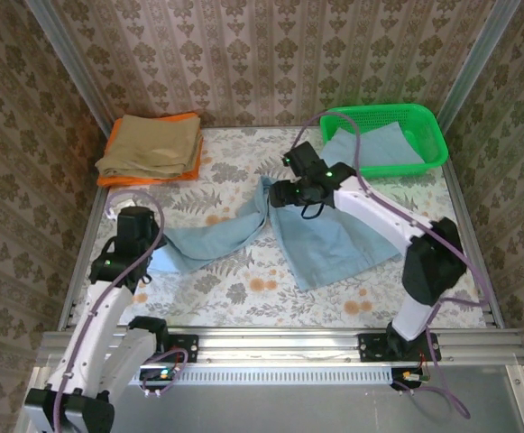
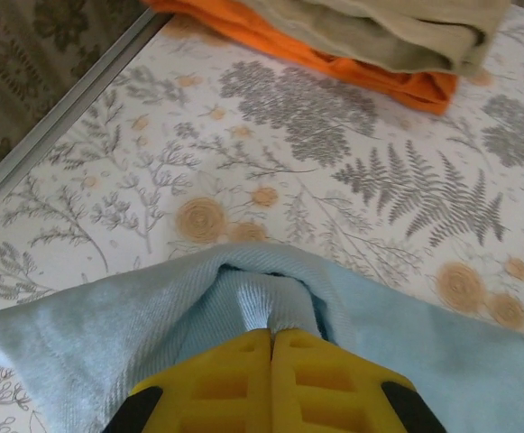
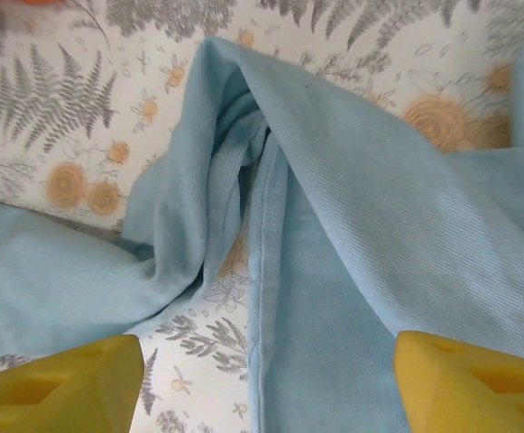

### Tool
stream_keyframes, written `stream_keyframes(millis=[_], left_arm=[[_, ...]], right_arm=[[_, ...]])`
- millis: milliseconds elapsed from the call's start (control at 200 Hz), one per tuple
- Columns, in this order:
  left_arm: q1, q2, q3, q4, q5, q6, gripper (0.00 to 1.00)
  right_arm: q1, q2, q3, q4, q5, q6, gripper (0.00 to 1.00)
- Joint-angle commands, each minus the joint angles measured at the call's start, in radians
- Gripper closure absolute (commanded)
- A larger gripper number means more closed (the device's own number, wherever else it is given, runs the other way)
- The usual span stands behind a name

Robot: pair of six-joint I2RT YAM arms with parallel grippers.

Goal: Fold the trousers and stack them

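The light sky-blue trousers (image 1: pixel 325 242) lie spread across the middle of the table, one leg stretching left to my left gripper (image 1: pixel 138 236). In the left wrist view its yellow fingers (image 2: pixel 234 379) are pressed together on a bunched fold of the trousers (image 2: pixel 271 302) at the leg's end. My right gripper (image 1: pixel 280 197) hovers over the upper part of the trousers, where the legs meet. Its jaws stand wide apart above a seam of the trousers (image 3: pixel 271 271), with nothing held between the fingertips (image 3: pixel 63 388).
A green basket (image 1: pixel 424 122) at the back right holds part of the same blue trousers (image 1: pixel 374 149). Folded tan khaki trousers (image 1: pixel 151 144) rest on an orange cloth (image 1: pixel 117 179) at the back left. Metal rails (image 1: pixel 81 244) edge the floral table.
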Motion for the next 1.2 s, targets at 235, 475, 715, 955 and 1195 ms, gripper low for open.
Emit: stream_keyframes(millis=[235, 475, 715, 955, 1195], left_arm=[[0.083, 0.137, -0.044, 0.179, 0.226, -0.058, 0.91], [0.040, 0.117, -0.087, 0.171, 0.297, -0.042, 0.63], [-0.013, 0.114, -0.091, 0.179, 0.338, -0.061, 0.56], [-0.062, 0.159, -0.071, 0.191, 0.367, -0.054, 0.52], [-0.113, 0.177, -0.056, 0.208, 0.379, -0.047, 0.52]], right_arm=[[0.007, -0.203, -0.364, -0.040, 0.060, 0.078, 0.32], [-0.186, -0.227, -0.258, -0.027, 0.199, 0.074, 0.22], [-0.388, 0.108, 0.097, -0.006, 0.098, 0.040, 0.23], [-0.458, 0.446, 0.487, -0.098, 0.005, -0.015, 0.31], [-0.470, 0.583, 0.655, -0.152, 0.021, -0.022, 0.32]])
